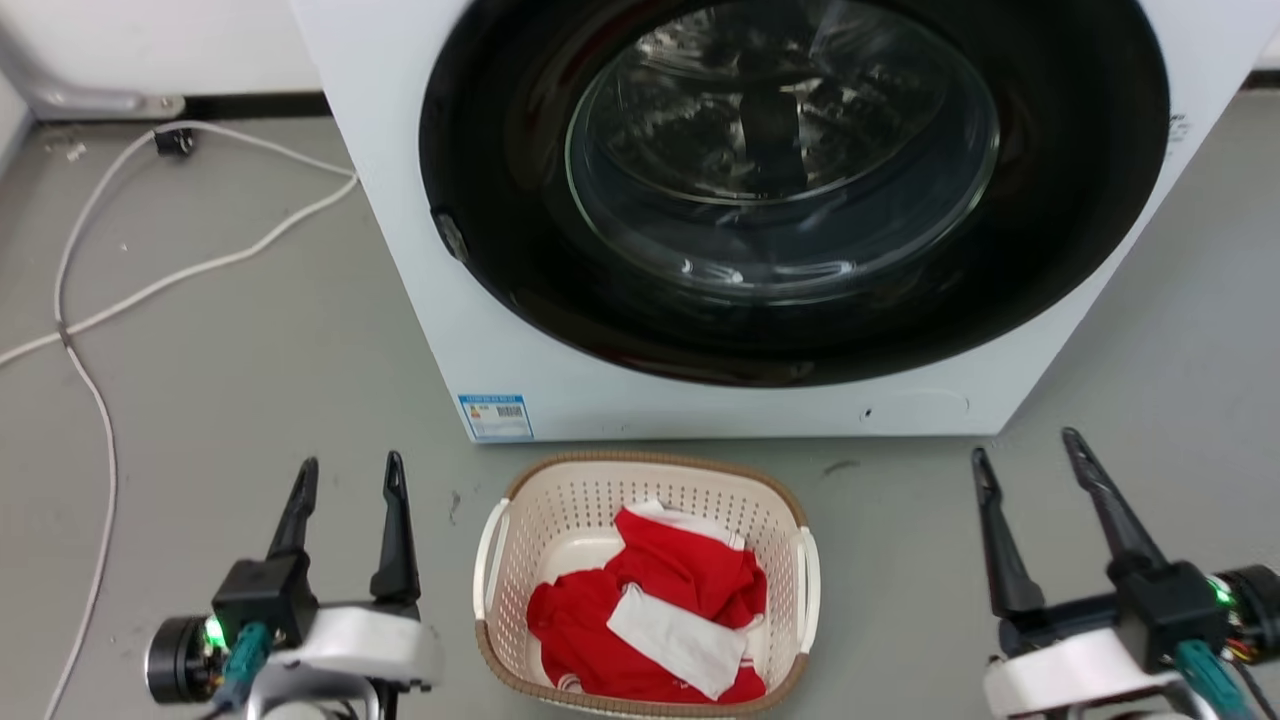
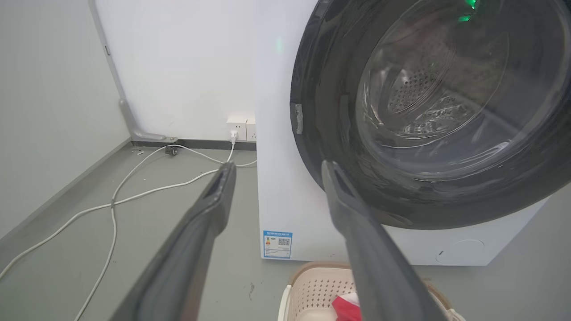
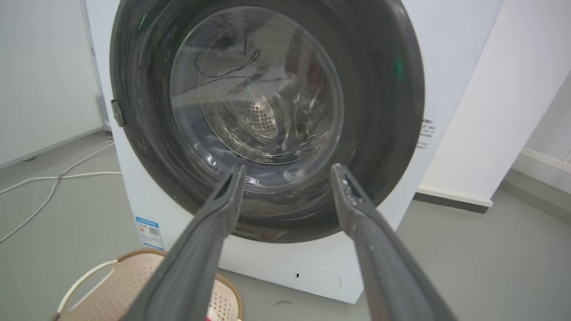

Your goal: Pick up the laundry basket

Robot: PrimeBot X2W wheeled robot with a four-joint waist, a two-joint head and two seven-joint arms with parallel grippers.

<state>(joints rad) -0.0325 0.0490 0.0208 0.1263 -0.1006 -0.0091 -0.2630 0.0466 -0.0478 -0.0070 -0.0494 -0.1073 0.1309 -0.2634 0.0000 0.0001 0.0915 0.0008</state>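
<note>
Laundry basket [image 1: 600,500] on the floor [image 1: 250,380] between my left tool [image 1: 350,462] and right tool [image 1: 1025,445], both spread wide and empty.
It sits just before the washing machine [image 1: 420,300] and holds a crumpled red-and-white garment [image 1: 660,600]. I judge it light, stiff, slightly slick plastic, best lifted by its white side handles [image 1: 490,560].

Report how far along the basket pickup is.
Done: nothing yet; the laundry basket sits on the floor before the washing machine, red and white clothing inside. In hand: the left gripper and right gripper hang open on either side of it, touching neither white handle. To do: close in on the handles, grip and lift.
</note>
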